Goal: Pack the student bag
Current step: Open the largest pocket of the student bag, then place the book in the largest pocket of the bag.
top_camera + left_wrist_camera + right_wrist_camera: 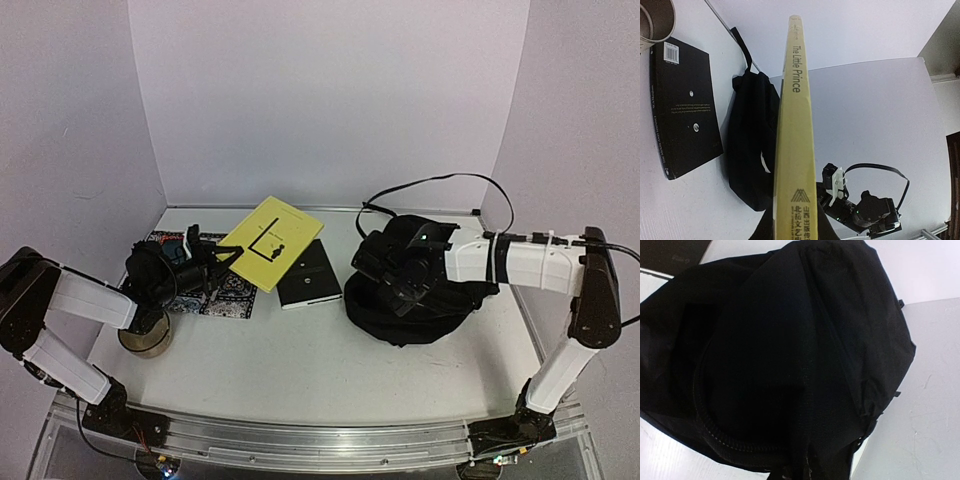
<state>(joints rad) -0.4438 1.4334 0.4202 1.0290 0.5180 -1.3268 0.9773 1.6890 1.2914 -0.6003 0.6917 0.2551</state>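
The student bag (420,300), a soft black backpack, lies crumpled at the table's right. My right gripper (392,268) sits on its top left part. In the right wrist view the student bag (790,350) fills the frame, and a fold of its fabric runs down into my right gripper (800,475), which is shut on it. My left gripper (213,262) is shut on a yellow book (270,242), holding it tilted above the table's left. In the left wrist view the yellow book (795,125) shows its spine, reading "The Little Prince".
A flat black notebook (308,275) lies between the yellow book and the bag. A patterned mat (228,292) lies under my left gripper. A round tin cup (145,338) stands near the left arm. A black cable (440,183) loops above my right arm.
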